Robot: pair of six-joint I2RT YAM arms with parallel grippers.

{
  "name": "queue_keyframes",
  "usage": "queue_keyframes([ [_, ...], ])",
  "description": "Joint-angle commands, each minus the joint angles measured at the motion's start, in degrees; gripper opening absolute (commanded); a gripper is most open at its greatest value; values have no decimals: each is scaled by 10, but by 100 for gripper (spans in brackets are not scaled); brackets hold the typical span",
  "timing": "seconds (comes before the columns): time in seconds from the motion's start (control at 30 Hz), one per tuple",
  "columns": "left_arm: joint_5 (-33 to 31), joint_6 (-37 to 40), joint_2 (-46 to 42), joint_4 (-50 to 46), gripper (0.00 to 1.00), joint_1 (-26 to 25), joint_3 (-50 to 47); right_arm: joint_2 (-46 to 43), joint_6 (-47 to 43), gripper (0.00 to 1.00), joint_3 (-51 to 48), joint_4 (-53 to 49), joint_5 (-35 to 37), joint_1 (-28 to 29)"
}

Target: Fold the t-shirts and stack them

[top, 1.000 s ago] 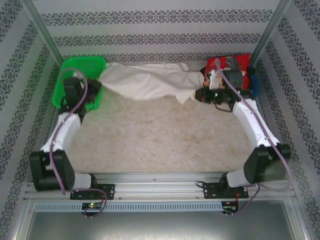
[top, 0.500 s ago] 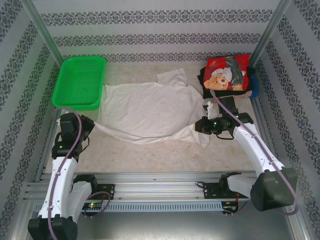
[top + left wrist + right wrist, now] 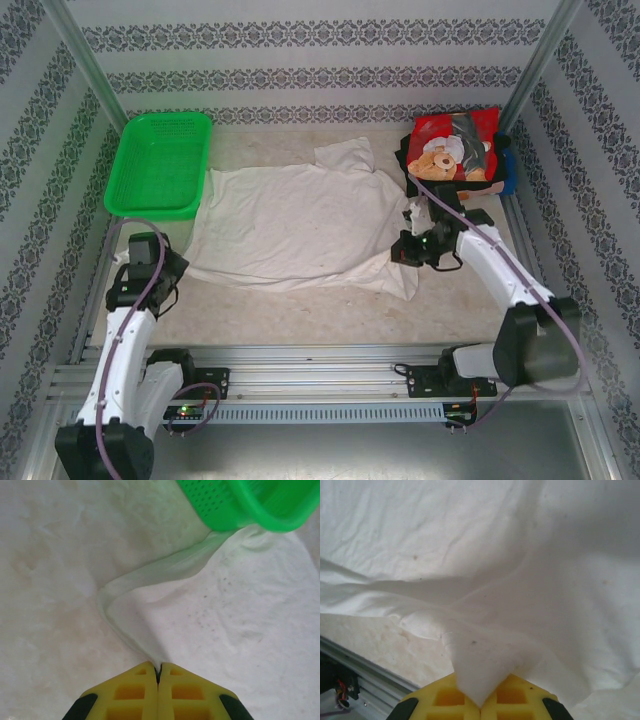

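White t-shirt (image 3: 300, 225) now spread flatter, both jaws pinching its hem

- You have drawn the white shirt (image 3: 300, 225) back from the far edge; a bunched band a second ago, it now lies spread across the surface (image 3: 300, 310).
- Your left gripper (image 3: 158, 670), pinching the hem, has retreated from the green basket (image 3: 160, 165) toward the near side.
- Your right gripper (image 3: 481, 705) has backed off the red teddy-bear shirt (image 3: 455, 150), leaving it uncovered.

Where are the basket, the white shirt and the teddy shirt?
basket (image 3: 160, 165), top view, bare mesh floor.
white shirt (image 3: 290, 225), top view, its middle.
teddy shirt (image 3: 438, 162), top view, the bear.
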Motion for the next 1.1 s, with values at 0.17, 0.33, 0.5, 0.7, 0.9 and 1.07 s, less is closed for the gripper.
queue_keyframes([
  [0.17, 4, 59, 117, 67, 0, -1, 51, 117, -52, 0, 108, -41, 45, 1],
  [0.33, 12, 80, 170, 96, 0, -1, 73, 165, -67, 1, 150, -52, 56, 3],
  [0.5, 14, 95, 210, 124, 0, -1, 87, 195, -84, 2, 178, -66, 76, 2],
  [0.7, 29, 111, 263, 148, 0, -1, 112, 220, -99, 2, 205, -83, 100, 1],
  [0.9, 43, 124, 310, 158, 0, -7, 142, 227, -105, 2, 216, -94, 117, -6],
  [1.07, 30, 131, 325, 155, 0, -7, 151, 227, -106, 3, 218, -97, 120, -17],
])
